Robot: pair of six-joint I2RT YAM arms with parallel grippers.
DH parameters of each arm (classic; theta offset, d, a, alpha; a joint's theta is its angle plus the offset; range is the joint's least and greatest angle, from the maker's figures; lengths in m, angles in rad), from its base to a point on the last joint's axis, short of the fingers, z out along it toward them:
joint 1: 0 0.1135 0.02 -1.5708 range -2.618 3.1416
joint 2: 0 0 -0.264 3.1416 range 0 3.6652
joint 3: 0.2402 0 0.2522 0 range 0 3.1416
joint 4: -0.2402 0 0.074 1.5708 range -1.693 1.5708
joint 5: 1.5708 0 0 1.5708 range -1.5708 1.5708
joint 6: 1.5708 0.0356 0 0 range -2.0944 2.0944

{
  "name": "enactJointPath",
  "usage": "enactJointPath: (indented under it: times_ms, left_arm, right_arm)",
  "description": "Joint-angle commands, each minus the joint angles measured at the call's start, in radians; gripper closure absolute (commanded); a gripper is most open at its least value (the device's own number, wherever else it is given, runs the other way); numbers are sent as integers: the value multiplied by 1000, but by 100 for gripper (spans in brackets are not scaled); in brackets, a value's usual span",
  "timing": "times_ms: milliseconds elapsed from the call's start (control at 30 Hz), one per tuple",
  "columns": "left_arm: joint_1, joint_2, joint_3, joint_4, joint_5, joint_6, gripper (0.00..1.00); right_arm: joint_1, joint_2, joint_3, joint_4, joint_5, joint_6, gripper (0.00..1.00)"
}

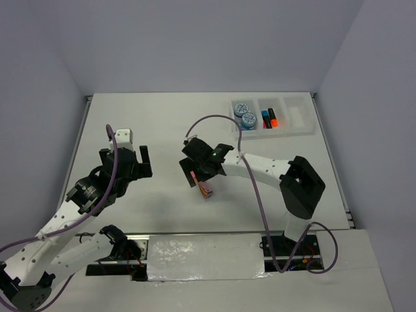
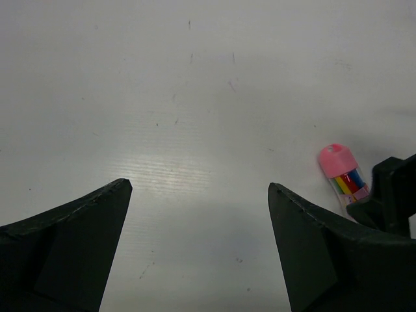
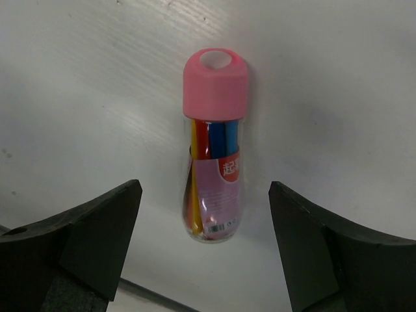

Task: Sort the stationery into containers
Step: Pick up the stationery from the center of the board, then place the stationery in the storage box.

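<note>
**A:** Where is everything, from the big to the small?

**B:** On the table point(image 1: 162, 130), the white tray point(image 1: 299, 117) stands far beyond the fingertips of both arms. The rolls point(image 1: 245, 114) and some highlighters point(image 1: 270, 119) already lie in it. The right gripper point(image 3: 204, 195) hangs over a small clear tube point(image 3: 214, 149). Its fingers point(image 3: 97, 227) are spread wide, one at each side of the tube, not touching it. The left gripper point(image 2: 198, 188) is wide too, with nothing between its fingers. The tube lies outside its right finger.

**A:** How will the tube handle?

**B:** I judge it light and stiff, of hard plastic. It is smooth and round, so it may roll or slip. I would close across the clear body, just under the pink cap point(image 3: 216, 81).

**A:** Any writing?

**B:** The lilac label point(image 3: 222, 195) carries white Chinese characters on a red patch that I cannot read surely. The print below them is too small.
</note>
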Motion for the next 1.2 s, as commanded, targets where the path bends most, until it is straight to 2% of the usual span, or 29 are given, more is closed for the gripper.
enactJointPath:
  times_ms: [0,100,200,300,333,400,433,500,633,700,733,767,833,867,900,1067,1167]
  left_arm:
    - [5,-6,5,10,-21,-10,1]
    - [6,-6,5,10,-21,-8,1]
    - [6,-6,3,15,-16,-4,1]
    - [5,-3,3,16,-11,-1,1]
    - [6,-5,5,16,-10,-1,1]
    - [6,-5,3,18,-8,1,1]
    - [5,-8,3,19,-7,2,1]
    - [5,-9,3,19,-2,4,1]
    - [6,-18,2,22,4,7,1]
    - [6,-28,0,25,13,12,1]
    - [6,-28,0,30,18,13,1]
    - [5,-31,-1,31,25,16,1]
    - [5,-28,0,31,27,16,1]
    - [5,-28,0,30,33,16,1]
    - [6,-26,0,31,35,18,1]
    - [3,-11,-2,39,48,24,1]
    - [5,5,-3,41,56,30,1]
  right_arm:
    - [22,73,2,24,-8,29,13]
    - [21,113,-12,39,-8,29,15]
    - [14,173,-19,51,-17,31,23]
    - [14,214,-21,57,-42,26,44]
    - [16,213,-30,67,-54,26,56]
    - [10,187,-36,58,-45,17,73]
    - [2,171,-35,50,-19,11,76]
    - [-41,112,-24,25,6,-15,100]
    - [-214,-35,8,-16,-6,-77,100]
    - [-361,-108,65,-47,-8,-141,100]
    - [-410,-120,91,-53,27,-166,100]
    - [-511,-110,160,-79,59,-211,100]
    - [-606,-64,247,-110,155,-242,96]
    - [-696,-28,358,-161,176,-243,92]
    - [-732,51,422,-191,196,-243,91]
    - [-845,260,706,-215,386,-253,92]
    - [-865,351,787,-161,431,-290,92]
